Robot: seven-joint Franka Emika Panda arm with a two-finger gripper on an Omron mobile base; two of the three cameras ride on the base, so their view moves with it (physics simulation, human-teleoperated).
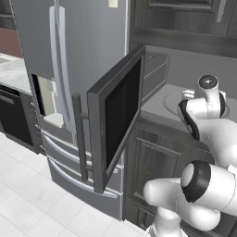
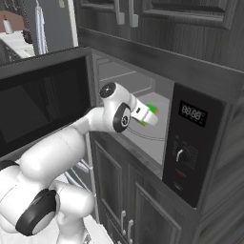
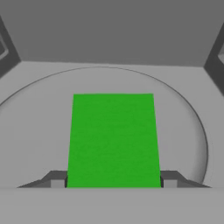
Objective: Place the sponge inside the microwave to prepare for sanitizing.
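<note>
The bright green sponge [image 3: 113, 140] sits between my two fingertips, which press against its left and right sides, so my gripper [image 3: 113, 180] is shut on it. It hangs over the round glass turntable [image 3: 186, 127] inside the light grey cavity of the microwave [image 2: 190, 143]. In the right base view the gripper [image 2: 151, 117] reaches through the oven opening with the sponge [image 2: 152, 109] at its tip. The microwave door [image 1: 115, 115] stands swung wide open to the left, and my forearm enters the cavity beside it.
A steel fridge [image 1: 69, 69] stands left of the open door, whose bar handle [image 1: 79, 139] juts toward the floor space. Dark cabinets [image 2: 133, 200] lie below the oven and an upper cabinet [image 2: 157, 19] above it. The cavity's back wall [image 3: 109, 30] is close ahead.
</note>
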